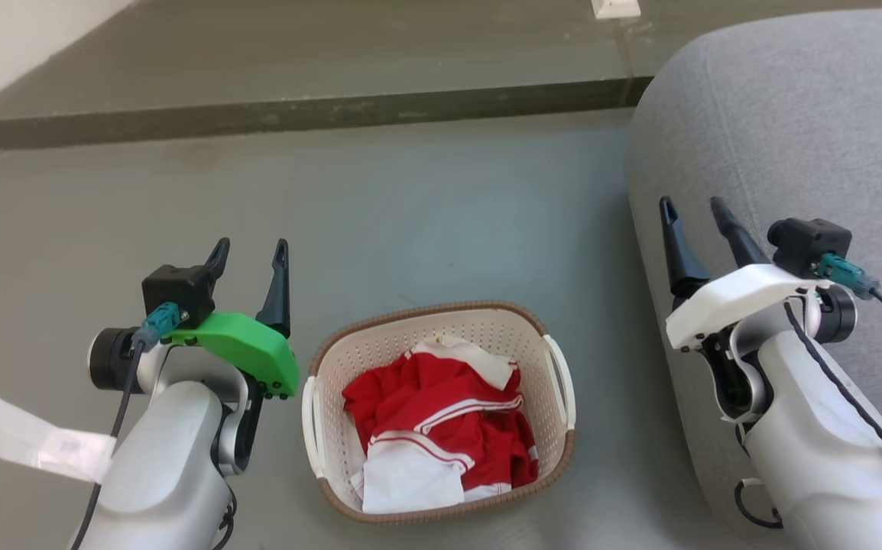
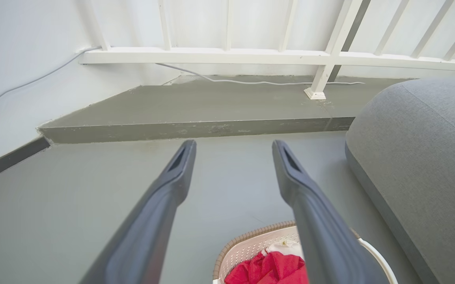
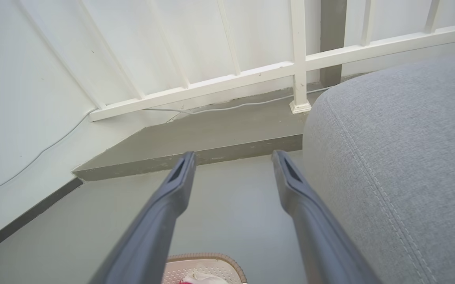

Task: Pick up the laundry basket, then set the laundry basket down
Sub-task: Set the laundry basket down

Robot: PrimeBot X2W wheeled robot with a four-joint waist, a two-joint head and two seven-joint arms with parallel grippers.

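The laundry basket (image 1: 380, 347) on the floor (image 1: 441, 214), between the arms
It holds red-and-white clothes (image 1: 441, 412); left pincer (image 1: 251, 248) and right pincer (image 1: 692, 206) hover either side, both released, grasping nothing.

Grey floor (image 1: 410, 214) spreads ahead of the left gripper (image 1: 252, 244) and the right gripper (image 1: 692, 202); red and white clothes (image 1: 441, 412) lie bunched between the two, behind their fingertips; a grey sofa (image 1: 792, 137) lies under and beyond the right gripper; a raised step (image 1: 296, 76) crosses well ahead of both; on it stands a white railing (image 2: 227, 55), a white cable (image 2: 251, 82) running along its foot; a white wall (image 2: 22, 59) with dark skirting (image 2: 6, 159) lies to the left gripper's left.
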